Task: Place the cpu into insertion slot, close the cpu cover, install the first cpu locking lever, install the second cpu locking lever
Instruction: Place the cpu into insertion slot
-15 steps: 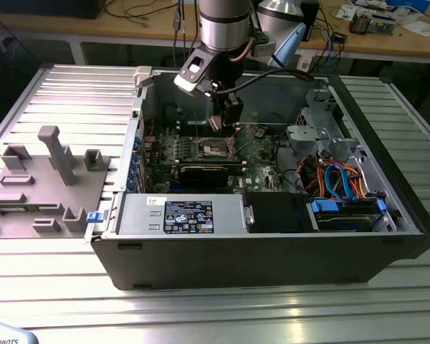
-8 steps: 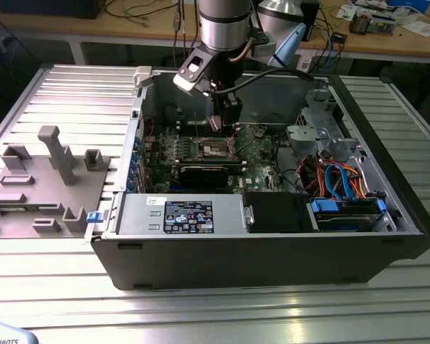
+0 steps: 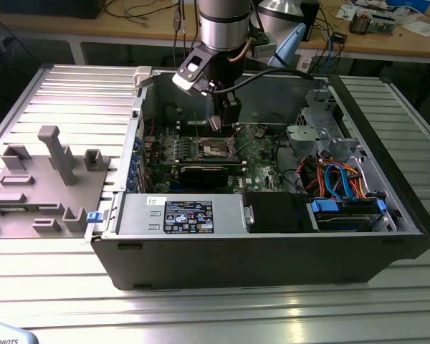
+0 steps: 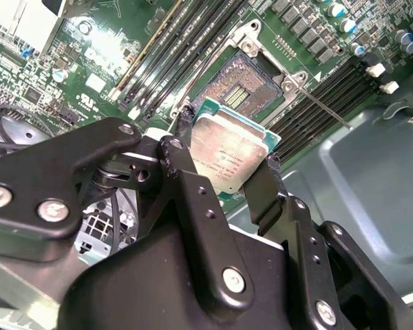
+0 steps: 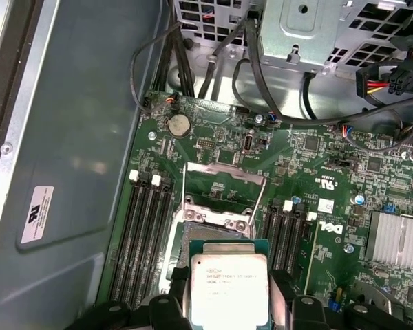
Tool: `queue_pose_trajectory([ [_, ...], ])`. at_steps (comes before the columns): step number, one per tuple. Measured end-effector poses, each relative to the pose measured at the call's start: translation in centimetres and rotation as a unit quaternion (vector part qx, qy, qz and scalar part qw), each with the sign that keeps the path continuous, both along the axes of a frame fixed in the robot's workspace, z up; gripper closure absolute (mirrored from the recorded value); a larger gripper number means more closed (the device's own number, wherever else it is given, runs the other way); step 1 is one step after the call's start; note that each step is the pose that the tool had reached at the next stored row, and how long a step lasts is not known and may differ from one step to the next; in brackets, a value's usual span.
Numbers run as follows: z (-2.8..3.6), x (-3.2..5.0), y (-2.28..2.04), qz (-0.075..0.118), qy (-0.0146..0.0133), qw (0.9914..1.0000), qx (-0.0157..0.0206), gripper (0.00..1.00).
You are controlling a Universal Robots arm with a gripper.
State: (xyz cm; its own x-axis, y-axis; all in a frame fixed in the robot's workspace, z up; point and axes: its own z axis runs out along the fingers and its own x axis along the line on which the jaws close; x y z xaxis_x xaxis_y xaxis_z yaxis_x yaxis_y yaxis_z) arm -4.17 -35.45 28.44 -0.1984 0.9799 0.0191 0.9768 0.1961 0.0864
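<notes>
Claw (image 4: 227, 141) clamped on the cpu (image 4: 232, 152) by two opposite edges, chip held flat, metal top up. Insertion slot (image 4: 251, 84) lies bare just ahead of and under the chip, apart from it. The cpu cover (image 5: 224, 170) stands open, memory slots (image 5: 146, 234) flank both sides, and nothing sits between.
</notes>
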Motion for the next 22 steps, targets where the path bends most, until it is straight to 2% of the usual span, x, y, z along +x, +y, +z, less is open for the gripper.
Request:
queue_pose_trajectory([
  [22, 0.0, 0.0, 0.0, -0.034, 0.0, 0.99941, 0.0, 0.45],
])
